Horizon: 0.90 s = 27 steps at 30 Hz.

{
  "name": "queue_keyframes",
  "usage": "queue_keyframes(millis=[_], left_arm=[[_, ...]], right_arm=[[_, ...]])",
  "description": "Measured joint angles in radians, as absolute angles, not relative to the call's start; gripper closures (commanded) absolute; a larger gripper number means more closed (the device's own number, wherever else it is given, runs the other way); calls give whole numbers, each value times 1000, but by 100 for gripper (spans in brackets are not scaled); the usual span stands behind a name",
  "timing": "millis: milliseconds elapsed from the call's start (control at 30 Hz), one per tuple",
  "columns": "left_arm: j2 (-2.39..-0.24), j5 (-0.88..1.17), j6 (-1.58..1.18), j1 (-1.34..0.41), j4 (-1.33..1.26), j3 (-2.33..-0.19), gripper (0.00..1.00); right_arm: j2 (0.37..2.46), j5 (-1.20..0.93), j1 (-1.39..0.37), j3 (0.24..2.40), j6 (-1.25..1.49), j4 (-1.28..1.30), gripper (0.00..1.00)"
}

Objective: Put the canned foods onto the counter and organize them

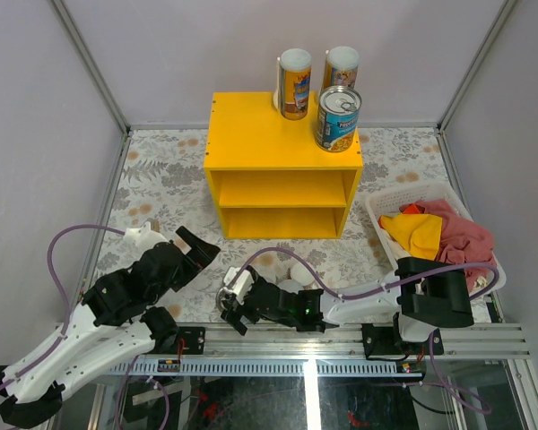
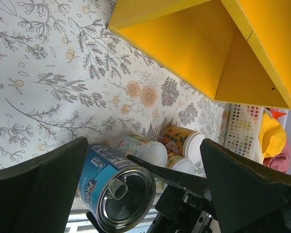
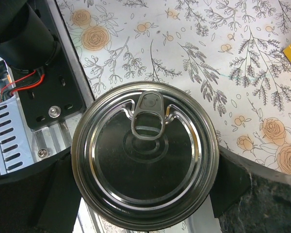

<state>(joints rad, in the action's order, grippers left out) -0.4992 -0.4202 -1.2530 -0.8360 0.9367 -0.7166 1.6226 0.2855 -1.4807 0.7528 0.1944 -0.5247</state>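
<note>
The bright yellow box-shaped shelf unit (image 1: 251,125) stands at the far middle of the floral-patterned worktop (image 1: 161,179). Two tall white-lidded cans (image 1: 295,85) and one wide blue-labelled tin (image 1: 338,118) stand upright on the right part of its flat top. In front of the unit, by the worktop's near edge, the right arm (image 1: 359,303) lies low and reaches leftward with its wrist turned downward. The right fingers (image 3: 48,194) pinch a second blue-labelled tin with a silver pull-tab lid (image 3: 145,155) from both sides. Three small white-lidded cans (image 1: 302,271) cluster just to the right of that tin, behind the right arm. The left arm (image 1: 99,322) angles up toward the unit's left front corner, its left fingers (image 2: 43,184) spread wide and holding nothing.
</note>
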Motion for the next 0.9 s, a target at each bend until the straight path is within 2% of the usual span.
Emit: queue_keyframes(millis=[467,900], left_arm=[[-467,-431,-1253,-836,943,-717,0],[-424,-453,-1254,-836,958,-717,0]], right_arm=[[1585,276,-1477,857,146,-365,100],[1468,281,-1477,1086,139,-62,100]])
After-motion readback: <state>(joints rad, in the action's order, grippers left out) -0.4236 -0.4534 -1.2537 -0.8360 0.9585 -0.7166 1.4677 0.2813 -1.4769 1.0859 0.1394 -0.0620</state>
